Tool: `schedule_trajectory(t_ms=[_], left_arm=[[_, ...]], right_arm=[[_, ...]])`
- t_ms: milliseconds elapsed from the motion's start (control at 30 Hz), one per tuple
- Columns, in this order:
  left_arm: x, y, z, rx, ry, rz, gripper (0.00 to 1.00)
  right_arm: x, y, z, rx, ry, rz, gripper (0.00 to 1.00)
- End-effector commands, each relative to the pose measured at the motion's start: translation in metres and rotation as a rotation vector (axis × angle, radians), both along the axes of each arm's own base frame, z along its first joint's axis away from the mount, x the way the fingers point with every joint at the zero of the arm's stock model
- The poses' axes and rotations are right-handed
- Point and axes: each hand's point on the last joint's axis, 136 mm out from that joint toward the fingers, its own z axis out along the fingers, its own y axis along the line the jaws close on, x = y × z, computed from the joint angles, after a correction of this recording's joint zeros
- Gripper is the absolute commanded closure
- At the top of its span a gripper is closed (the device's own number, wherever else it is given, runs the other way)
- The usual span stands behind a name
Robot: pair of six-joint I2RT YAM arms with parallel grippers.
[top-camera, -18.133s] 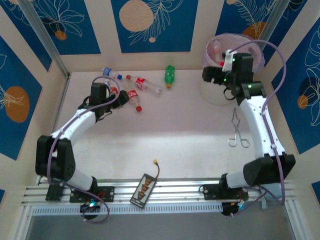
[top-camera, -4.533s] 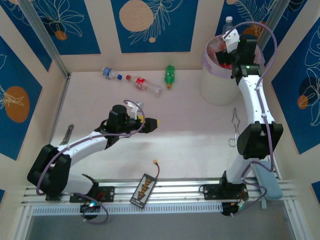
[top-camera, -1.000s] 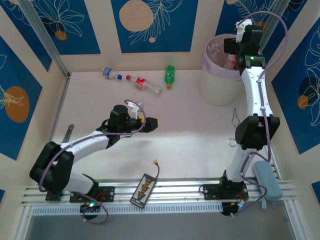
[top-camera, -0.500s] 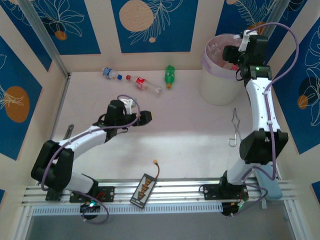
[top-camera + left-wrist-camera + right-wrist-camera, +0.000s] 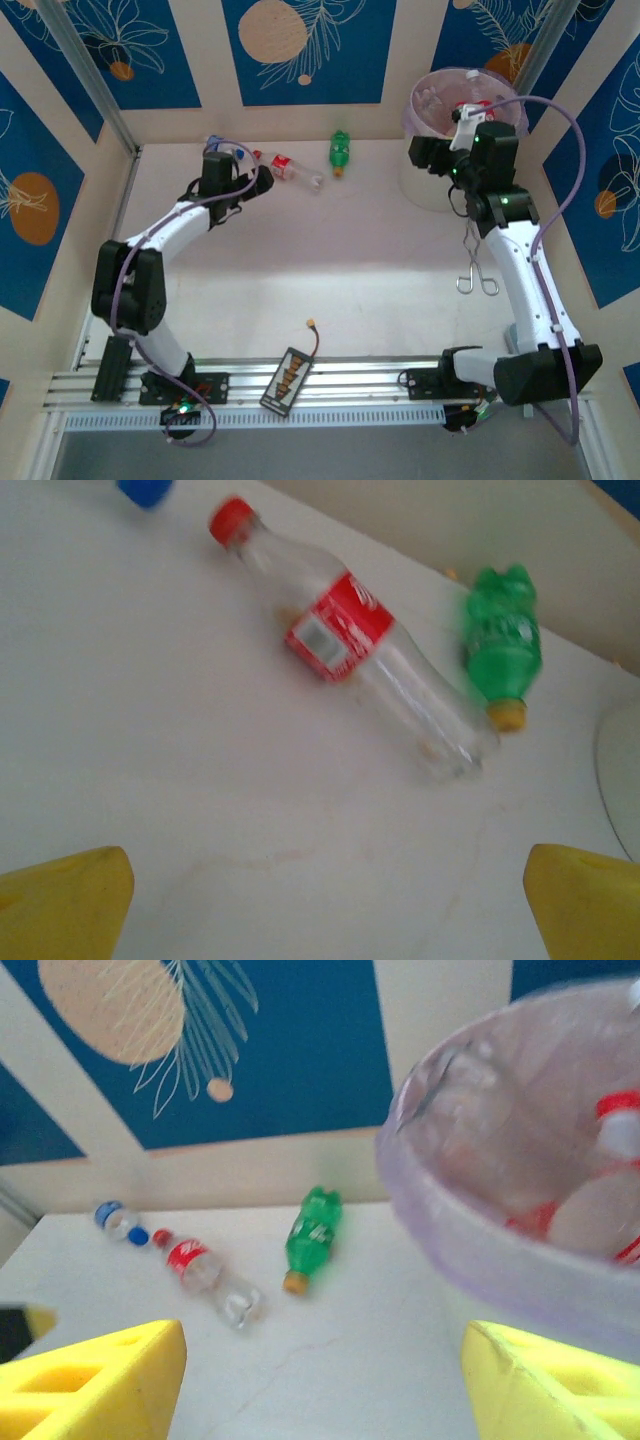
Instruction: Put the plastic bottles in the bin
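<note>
Left of the bin [image 5: 425, 185], the red-labelled bottle [image 5: 370, 670] looks light, slick, crushable; take it at the label. Left gripper [image 5: 322, 905] and right gripper [image 5: 325, 1380] gape wide, empty.

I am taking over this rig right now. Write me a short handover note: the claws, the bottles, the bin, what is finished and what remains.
Left claw: open, empty, low over the table, facing the red-label bottle.
Right claw: open, empty, beside the bin.
Lying along the far edge of the table: blue-capped bottle, red-label bottle, green bottle.
Done: several red-capped bottles are inside the bin; an exact count is not possible.
Left: those three bottles on the table go into the bin.
</note>
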Motion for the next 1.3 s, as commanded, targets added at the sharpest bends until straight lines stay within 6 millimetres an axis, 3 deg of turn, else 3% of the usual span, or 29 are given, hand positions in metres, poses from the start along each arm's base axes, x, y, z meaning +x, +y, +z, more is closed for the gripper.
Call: schedule_trajectory(t_ms=[0, 167, 333, 533, 700, 900, 1100, 1267], left_arm=[[0.019, 0.023, -0.009, 0.077, 0.056, 0.117, 0.00], [0.047, 0.014, -0.033, -0.014, 0.173, 0.206, 0.00], [0.078, -0.001, -0.050, -0.041, 0.228, 0.198, 0.00], [0.114, -0.018, -0.072, -0.098, 0.229, 0.183, 0.00], [0.140, -0.026, -0.079, -0.182, 0.177, 0.200, 0.01], [0.154, -0.039, -0.092, -0.260, 0.206, 0.215, 0.01], [0.155, -0.045, -0.110, -0.279, 0.264, 0.244, 0.02], [0.155, -0.045, -0.118, -0.287, 0.281, 0.260, 0.11]], right_arm=[[-0.025, 0.015, -0.014, 0.046, 0.051, 0.047, 0.27], [-0.050, 0.026, -0.047, 0.051, 0.128, 0.063, 0.26], [-0.069, 0.016, -0.075, 0.013, 0.202, 0.030, 0.26], [-0.098, 0.009, -0.086, -0.041, 0.252, 0.042, 0.26], [-0.110, 0.001, -0.087, -0.075, 0.233, 0.030, 0.26], [-0.112, -0.002, -0.090, -0.097, 0.243, 0.035, 0.26], [-0.112, -0.006, -0.091, -0.101, 0.231, 0.019, 0.26], [-0.114, -0.011, -0.088, -0.105, 0.214, 0.000, 0.26]])
